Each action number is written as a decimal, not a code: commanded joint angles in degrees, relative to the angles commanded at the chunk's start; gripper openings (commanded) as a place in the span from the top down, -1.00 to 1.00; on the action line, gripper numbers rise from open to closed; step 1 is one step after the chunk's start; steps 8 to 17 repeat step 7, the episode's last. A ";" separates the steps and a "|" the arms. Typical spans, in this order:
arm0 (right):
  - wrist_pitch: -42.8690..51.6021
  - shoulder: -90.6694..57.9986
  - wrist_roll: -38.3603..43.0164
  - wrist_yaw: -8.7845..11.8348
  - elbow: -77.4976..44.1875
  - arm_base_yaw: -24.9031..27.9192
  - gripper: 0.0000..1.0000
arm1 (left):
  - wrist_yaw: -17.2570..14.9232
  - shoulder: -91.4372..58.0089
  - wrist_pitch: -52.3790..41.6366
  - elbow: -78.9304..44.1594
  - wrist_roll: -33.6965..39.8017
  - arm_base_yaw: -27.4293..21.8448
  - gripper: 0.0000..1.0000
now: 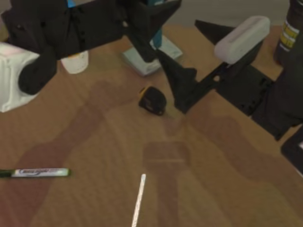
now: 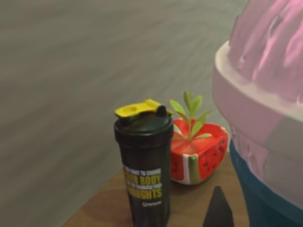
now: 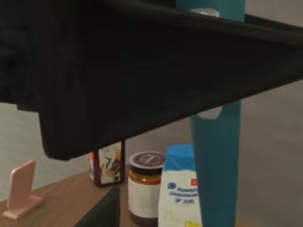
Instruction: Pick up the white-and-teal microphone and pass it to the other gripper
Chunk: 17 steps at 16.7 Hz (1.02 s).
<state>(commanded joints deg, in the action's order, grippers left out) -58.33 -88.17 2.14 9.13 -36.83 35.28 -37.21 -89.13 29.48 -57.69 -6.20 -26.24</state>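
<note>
The white-and-teal microphone [image 1: 157, 40] hangs upright above the back of the table, with my left gripper [image 1: 152, 32] shut on it. In the left wrist view its pale head and teal body [image 2: 265, 142] fill the side of the picture, beside one black finger [image 2: 218, 210]. The other gripper, my right one [image 1: 176, 37], is open, with its two wedge fingers on either side of the handle and apart from it. The right wrist view shows the teal handle [image 3: 218, 165] under the left gripper's large black finger [image 3: 156, 71], and one right finger [image 3: 102, 213] low in the picture.
A black-and-yellow tape measure [image 1: 152, 100] lies mid-table. A white-and-green marker [image 1: 40, 172] lies front left and a thin white strip [image 1: 138, 201] at the front. A black shaker [image 2: 144, 170] and a watermelon planter [image 2: 199, 156] stand back right. A jar [image 3: 144, 187] and a white bottle [image 3: 177, 194] stand back left.
</note>
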 joint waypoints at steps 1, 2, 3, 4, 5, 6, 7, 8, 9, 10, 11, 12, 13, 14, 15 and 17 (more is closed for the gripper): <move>-0.10 2.05 0.03 0.34 2.26 -0.30 -1.00 | -1.07 0.58 -0.09 0.56 -0.04 1.26 1.00; -0.20 4.23 0.09 0.73 4.75 -0.58 -1.00 | -2.25 1.23 -0.18 1.19 -0.09 2.65 1.00; -0.32 6.39 0.16 1.11 7.09 -0.85 -1.00 | -3.30 1.81 -0.27 1.74 -0.15 3.89 1.00; -0.45 8.24 0.22 1.46 8.96 -1.09 -1.00 | -4.29 2.36 -0.34 2.27 -0.19 5.06 1.00; -0.60 9.51 0.26 1.74 10.23 -1.26 -1.00 | -5.07 2.79 -0.40 2.66 -0.23 5.96 1.00; -0.73 10.16 0.27 1.91 10.88 -1.33 -1.00 | -5.48 3.01 -0.42 2.87 -0.25 6.46 1.00; -0.75 10.26 0.28 1.93 10.97 -1.34 -1.00 | -5.56 3.05 -0.43 2.91 -0.25 6.55 1.00; -0.75 10.26 0.28 1.93 10.97 -1.34 -1.00 | -5.56 3.05 -0.43 2.91 -0.25 6.55 1.00; -0.75 10.26 0.28 1.93 10.97 -1.34 -1.00 | -5.56 3.05 -0.43 2.91 -0.25 6.55 1.00; -0.75 10.26 0.28 1.93 10.97 -1.34 -1.00 | -5.56 3.05 -0.43 2.91 -0.25 6.55 1.00; -0.75 10.26 0.28 1.93 10.97 -1.34 -1.00 | -5.56 3.05 -0.43 2.91 -0.25 6.55 1.00; -0.75 10.26 0.28 1.93 10.97 -1.34 -1.00 | -5.56 3.05 -0.43 2.91 -0.25 6.55 1.00; -0.75 10.26 0.28 1.93 10.97 -1.34 -1.00 | -5.56 3.05 -0.43 2.91 -0.25 6.55 1.00; -0.75 10.26 0.28 1.93 10.97 -1.34 -1.00 | -5.56 3.05 -0.43 2.91 -0.25 6.55 1.00; -0.75 10.26 0.28 1.93 10.97 -1.34 -1.00 | -5.56 3.05 -0.43 2.91 -0.25 6.55 1.00; -0.75 10.26 0.28 1.93 10.97 -1.34 -1.00 | -5.56 3.05 -0.43 2.91 -0.25 6.55 1.00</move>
